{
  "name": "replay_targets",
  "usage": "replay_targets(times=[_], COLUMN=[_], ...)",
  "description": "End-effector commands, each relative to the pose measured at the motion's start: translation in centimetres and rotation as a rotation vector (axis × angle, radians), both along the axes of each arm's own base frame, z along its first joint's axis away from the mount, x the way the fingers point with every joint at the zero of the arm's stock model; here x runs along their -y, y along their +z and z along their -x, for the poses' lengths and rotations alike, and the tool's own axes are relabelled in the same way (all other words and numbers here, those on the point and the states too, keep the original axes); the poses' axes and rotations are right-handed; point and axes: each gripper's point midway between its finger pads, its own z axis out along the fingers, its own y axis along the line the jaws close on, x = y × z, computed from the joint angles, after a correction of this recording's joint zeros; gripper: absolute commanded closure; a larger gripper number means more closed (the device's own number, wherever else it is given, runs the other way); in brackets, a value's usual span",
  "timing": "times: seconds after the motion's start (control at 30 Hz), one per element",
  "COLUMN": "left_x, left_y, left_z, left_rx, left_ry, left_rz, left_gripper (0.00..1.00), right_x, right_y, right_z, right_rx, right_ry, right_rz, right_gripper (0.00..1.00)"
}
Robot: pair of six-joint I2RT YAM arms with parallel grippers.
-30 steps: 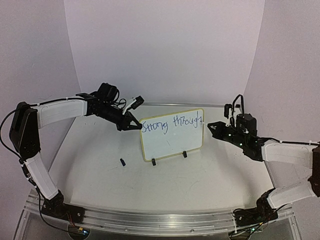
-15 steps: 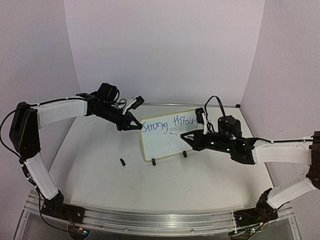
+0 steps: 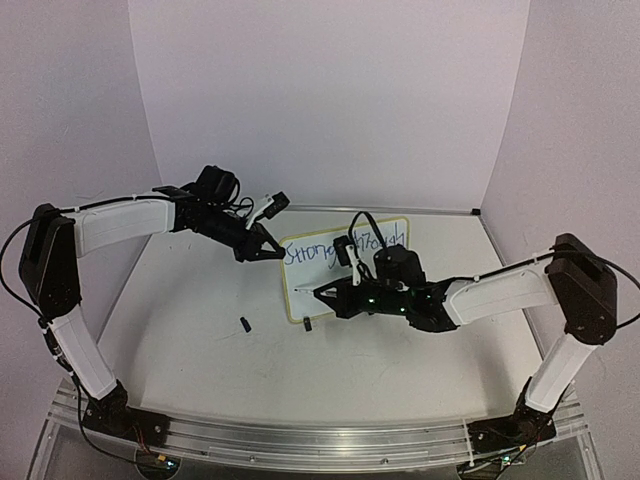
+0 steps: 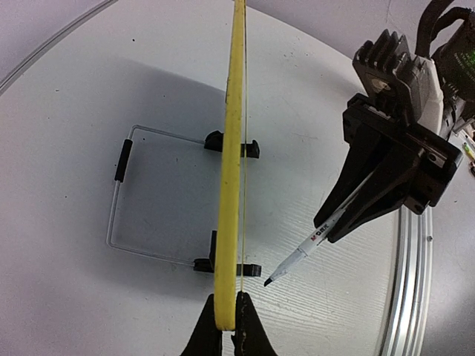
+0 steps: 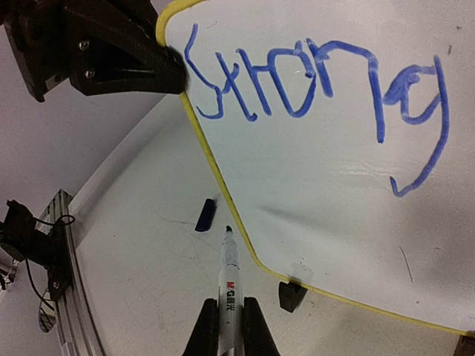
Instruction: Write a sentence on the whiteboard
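The whiteboard (image 3: 312,276) stands upright on the table, yellow-framed, with "Strong through" written in blue along its top. My left gripper (image 3: 272,250) is shut on its upper left corner; in the left wrist view the gripper (image 4: 228,326) pinches the yellow edge (image 4: 234,133). My right gripper (image 3: 322,292) is shut on a white marker (image 5: 229,274), low in front of the board's lower left part. The marker tip (image 4: 269,281) hovers a little off the board's face near the lower left corner (image 5: 245,245). The word "Strong" (image 5: 312,74) fills the right wrist view.
A dark blue marker cap (image 3: 245,324) lies on the table left of the board. Black clip feet (image 5: 291,294) hold the board's bottom edge, and a wire stand (image 4: 119,200) props it from behind. An aluminium rail (image 3: 300,440) runs along the near table edge.
My right arm has swung left from the board's right side, across its front, to its lower left corner, carrying the marker. My left arm and the board have stayed put.
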Motion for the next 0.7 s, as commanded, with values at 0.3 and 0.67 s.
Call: replay_targets(times=[0.3,0.67], left_x=[-1.0,-1.0], left_y=[-2.3,-2.4], left_z=[0.5,0.4], left_rx=[-0.008,-0.008], left_ry=[0.009,0.009], left_rz=[-0.108,-0.108], left_gripper=[1.0,1.0], right_x=[-0.7,0.2], right_y=[-0.2,-3.8], right_z=[-3.1,-2.0], right_rx=[0.004,-0.077], right_ry=[-0.137,-0.135], right_rz=[-0.035,0.026], right_gripper=[1.0,1.0])
